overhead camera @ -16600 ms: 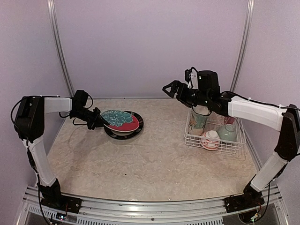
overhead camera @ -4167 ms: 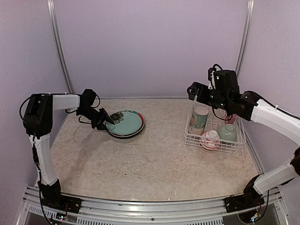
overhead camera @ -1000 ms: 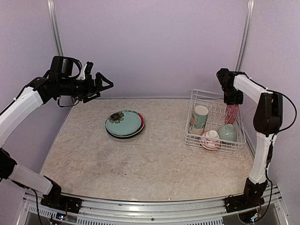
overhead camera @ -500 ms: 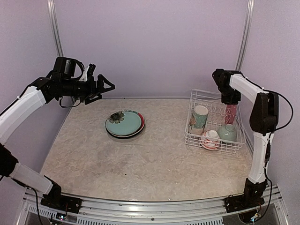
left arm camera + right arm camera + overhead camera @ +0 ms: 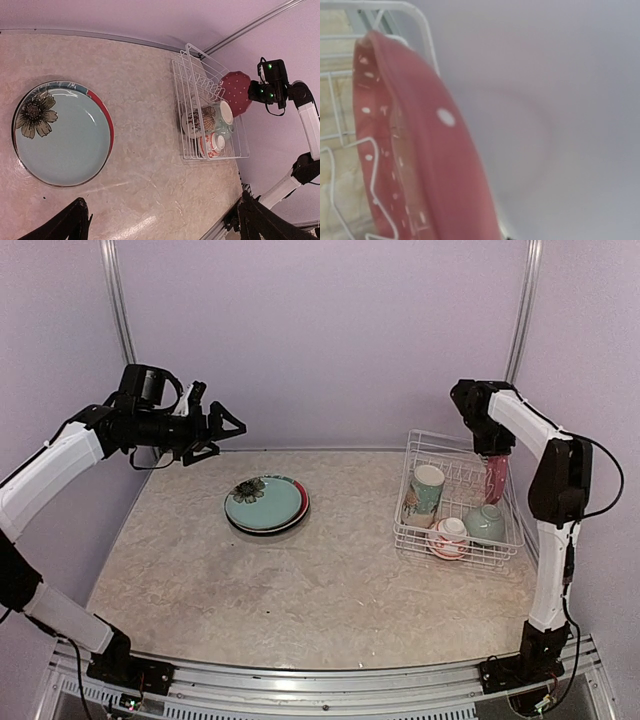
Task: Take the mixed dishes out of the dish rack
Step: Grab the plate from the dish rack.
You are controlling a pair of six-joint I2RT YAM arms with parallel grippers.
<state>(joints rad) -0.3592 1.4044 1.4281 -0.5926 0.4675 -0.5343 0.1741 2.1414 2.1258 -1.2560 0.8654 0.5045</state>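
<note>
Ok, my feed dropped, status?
Left gripper open, empty. Right gripper at pink plate in dish rack, grip unclear. Mug, mint bowl, pink-white bowl inside.

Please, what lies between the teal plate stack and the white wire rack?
Only bare beige tabletop, from teal plate stack to white wire rack, per the top view.

Top external: fixed high behind the robot, facing the back wall, covering the whole table. Left wrist: raised, looking down on the stacked plates and dish rack, both shared with the top view. Right wrist: very near the pink plate.
</note>
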